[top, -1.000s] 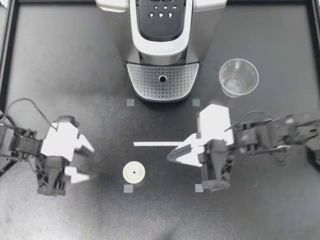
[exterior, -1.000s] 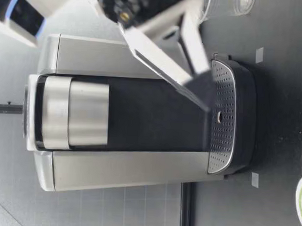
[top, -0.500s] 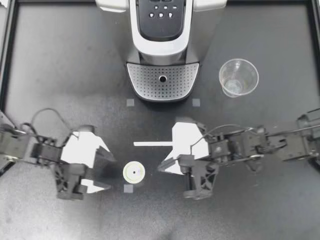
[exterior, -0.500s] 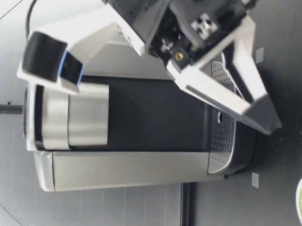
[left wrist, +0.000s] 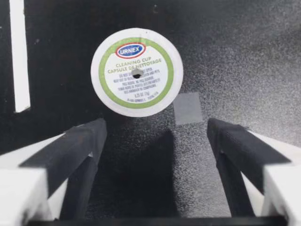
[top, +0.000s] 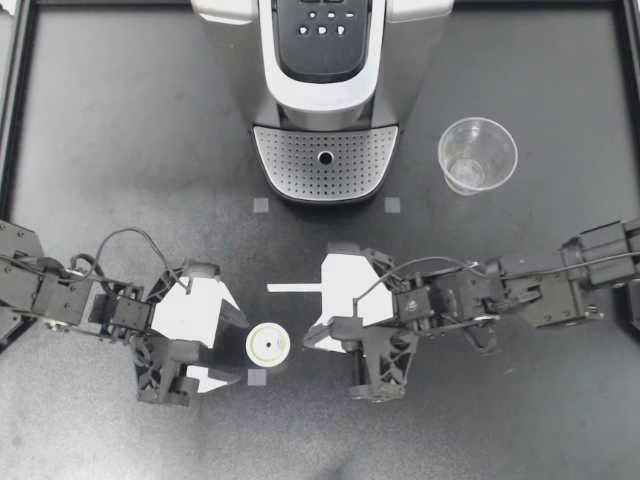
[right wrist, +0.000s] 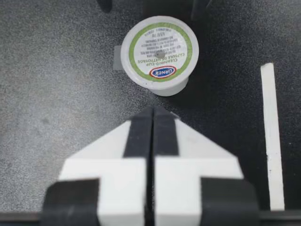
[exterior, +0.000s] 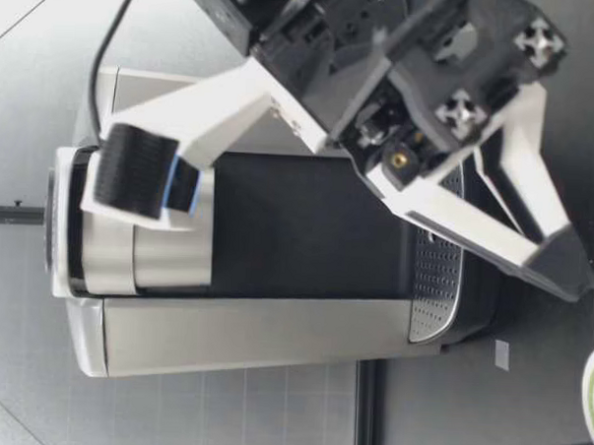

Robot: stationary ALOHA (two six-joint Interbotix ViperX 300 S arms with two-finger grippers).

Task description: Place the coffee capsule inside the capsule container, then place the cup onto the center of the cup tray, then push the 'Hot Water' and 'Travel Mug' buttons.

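Observation:
The coffee capsule [top: 268, 346], white with a green-ringed lid, stands on the black table in front of the coffee machine [top: 325, 90]. My left gripper [top: 232, 347] is open just left of it, one finger to each side of its line. In the left wrist view the capsule [left wrist: 137, 70] lies just ahead of the open gripper [left wrist: 157, 129]. My right gripper [top: 312, 338] is shut, its tip close to the capsule's right side and apart from it. In the right wrist view the capsule [right wrist: 160, 49] sits just ahead of the shut gripper [right wrist: 153, 110]. The clear plastic cup [top: 477, 155] stands upright right of the cup tray [top: 325, 160]. The buttons [top: 325, 20] are on the machine's top.
A white strip [top: 295, 288] lies on the table between the machine and the capsule. Small grey squares [top: 261, 205] mark the mat. In the low view my right gripper [exterior: 571, 279] hangs in front of the machine [exterior: 276, 251], tip near the table.
Both arms have closed in on the capsule. The left gripper moved right, staying open. The right gripper moved left and lower, staying shut.

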